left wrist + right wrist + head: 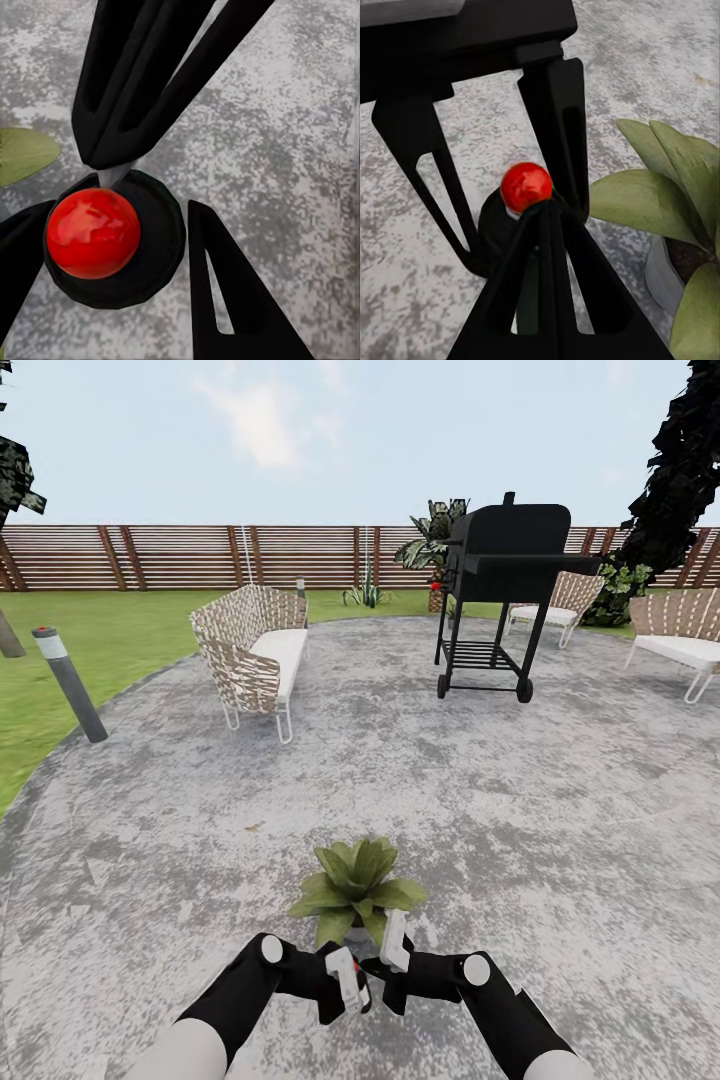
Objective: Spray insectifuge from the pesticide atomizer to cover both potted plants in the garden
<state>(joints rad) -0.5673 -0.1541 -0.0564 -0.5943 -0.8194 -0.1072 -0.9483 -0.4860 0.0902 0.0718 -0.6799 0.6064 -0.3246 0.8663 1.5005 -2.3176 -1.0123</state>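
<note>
The pesticide atomizer (pixel 521 217), a dark body with a red round top, sits between the two end effectors just in front of the robot, low over the paved patio (pixel 560 800) of the garden. In the right wrist view the fingers of the right end effector (pixel 395 945) flank the atomizer's neck closely, so it looks clenched on it, though contact is hard to confirm there. The left end effector (pixel 348 978) also has fingers on both sides of the red top (pixel 93 232) in the left wrist view; whether it grips or merely brackets it I cannot tell.

Just beyond the end effectors stands one potted plant (pixel 355 885), its grey pot (pixel 660 274) and broad leaves near the atomizer.

Farther out are a wicker bench (pixel 255 650), a black grill (pixel 500 590), more chairs (pixel 680 635), a bollard light (pixel 68 682) and the slatted fence (pixel 200 555).

The risks, as I judge them: two end effectors crowding one small sprayer could twist or drop it, and any forward sweep could knock the pot over or miss the far leaves.
</note>
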